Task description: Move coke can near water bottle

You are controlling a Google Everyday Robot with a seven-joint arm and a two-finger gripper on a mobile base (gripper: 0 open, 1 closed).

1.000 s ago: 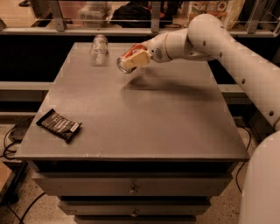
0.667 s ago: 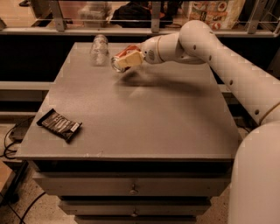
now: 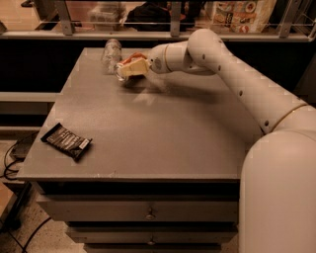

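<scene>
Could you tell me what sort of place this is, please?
Probably an office break area or test lab: a grey drawer cabinet as table, snack bags behind it, cables beside it. The pincer holds the can at the far edge, beside the bottle.

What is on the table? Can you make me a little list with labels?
can: red, held in the gripper, over the table's far side
gripper: shut on the can, close to the bottle
bottle: clear, at the far edge, right beside the can
wrapper: dark, flat, near the front corner, far from the others
table: grey, with drawers below
task: can is by the bottle, not yet let go
</scene>
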